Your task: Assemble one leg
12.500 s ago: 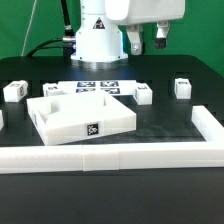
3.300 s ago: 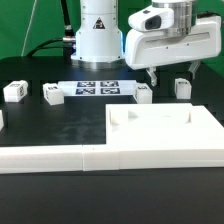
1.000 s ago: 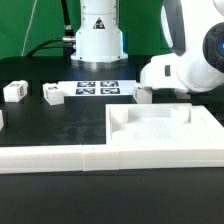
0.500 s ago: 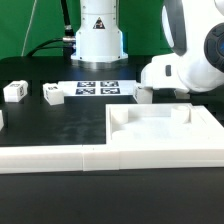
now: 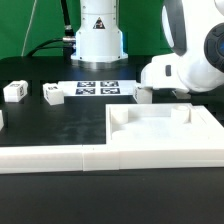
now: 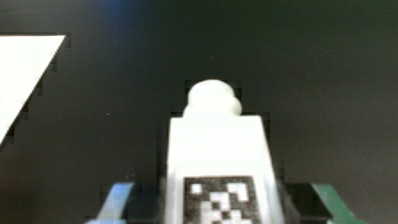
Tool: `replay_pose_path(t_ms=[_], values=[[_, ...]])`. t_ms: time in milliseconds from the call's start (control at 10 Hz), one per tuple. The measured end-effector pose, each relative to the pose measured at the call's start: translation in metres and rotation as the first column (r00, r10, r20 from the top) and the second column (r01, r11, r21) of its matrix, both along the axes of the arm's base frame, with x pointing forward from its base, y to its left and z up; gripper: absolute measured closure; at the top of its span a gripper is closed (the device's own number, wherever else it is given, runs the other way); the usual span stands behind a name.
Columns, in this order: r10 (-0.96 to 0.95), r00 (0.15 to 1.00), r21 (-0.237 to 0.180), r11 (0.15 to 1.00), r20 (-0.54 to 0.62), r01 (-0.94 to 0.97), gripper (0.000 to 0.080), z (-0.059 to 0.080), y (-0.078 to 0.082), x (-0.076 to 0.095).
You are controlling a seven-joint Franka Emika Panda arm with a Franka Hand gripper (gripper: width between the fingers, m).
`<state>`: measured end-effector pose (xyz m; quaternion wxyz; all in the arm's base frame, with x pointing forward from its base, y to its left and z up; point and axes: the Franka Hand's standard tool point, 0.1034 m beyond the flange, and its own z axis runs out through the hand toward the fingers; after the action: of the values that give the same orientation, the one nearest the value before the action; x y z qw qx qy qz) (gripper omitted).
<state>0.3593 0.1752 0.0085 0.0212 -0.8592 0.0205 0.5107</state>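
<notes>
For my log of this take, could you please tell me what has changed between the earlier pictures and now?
The panel slid from mid-table into the corner at the exterior view's right. The tool then came down from high up and now straddles the leg; whether it grips is unclear. Over the last second nothing moved. The two legs at the exterior view's left and the marker board stayed put.

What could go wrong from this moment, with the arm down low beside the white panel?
1. The leg sits inside the pincer, but a firm grip is not evident; it might slip or tilt when lifted.
2. The arm hangs low beside a second leg and the panel; swinging out could knock either.
</notes>
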Motion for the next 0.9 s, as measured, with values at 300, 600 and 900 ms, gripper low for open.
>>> replay_pose_path(t_ms=[300,600,900], values=[[0.014,1.000,0.012,1.000,-0.004,-0.014,0.0512,0.030,-0.003,0.015],[0.022,0.999,0.008,1.000,0.023,-0.022,0.0512,0.075,-0.006,0.029],[-0.009,0.969,0.011,1.000,0.247,0.006,0.0511,0.063,0.000,0.042]])
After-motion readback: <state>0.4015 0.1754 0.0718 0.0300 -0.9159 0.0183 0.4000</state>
